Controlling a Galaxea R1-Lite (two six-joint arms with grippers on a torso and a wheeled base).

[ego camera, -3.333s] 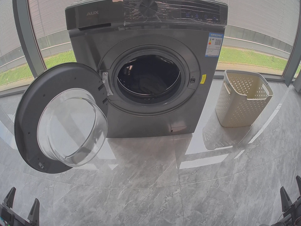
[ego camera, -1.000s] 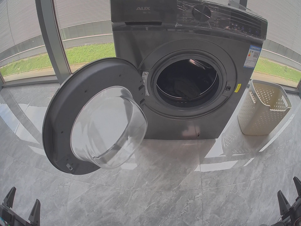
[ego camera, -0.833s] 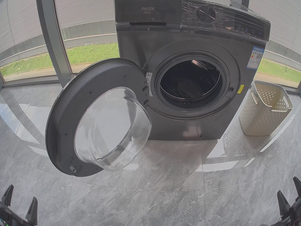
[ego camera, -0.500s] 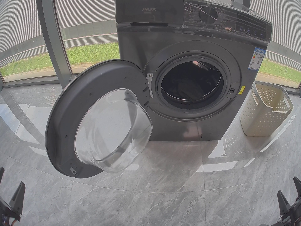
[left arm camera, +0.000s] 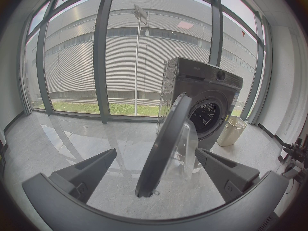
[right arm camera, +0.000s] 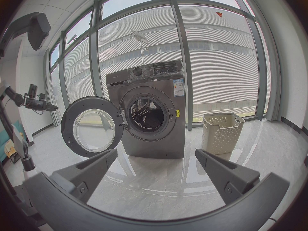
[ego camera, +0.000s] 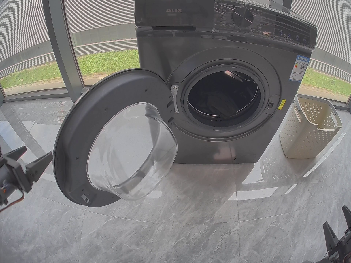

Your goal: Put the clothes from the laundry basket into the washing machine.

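Observation:
The grey washing machine [ego camera: 226,92] stands with its round door [ego camera: 117,139] swung wide to the left. Dark clothes [ego camera: 219,106] lie in the drum. To the machine's right, the cream laundry basket [ego camera: 310,128] sits on the floor, and its visible inner walls are bare. My left gripper [ego camera: 33,157] hangs open at mid height, just left of the door's outer edge, with nothing in it. The left wrist view has the door [left arm camera: 166,145] edge-on between the open fingers. My right gripper [ego camera: 338,225] is open low at the right, well short of the basket [right arm camera: 221,132].
Glossy grey floor tiles [ego camera: 204,220] stretch between me and the machine. Tall windows with dark pillars [ego camera: 58,41] close off the back. The open door juts out over the floor on the left side.
The camera swung left, so the machine sits further right in the picture. My left gripper rose from the bottom left corner to beside the door's edge. The right gripper stayed put.

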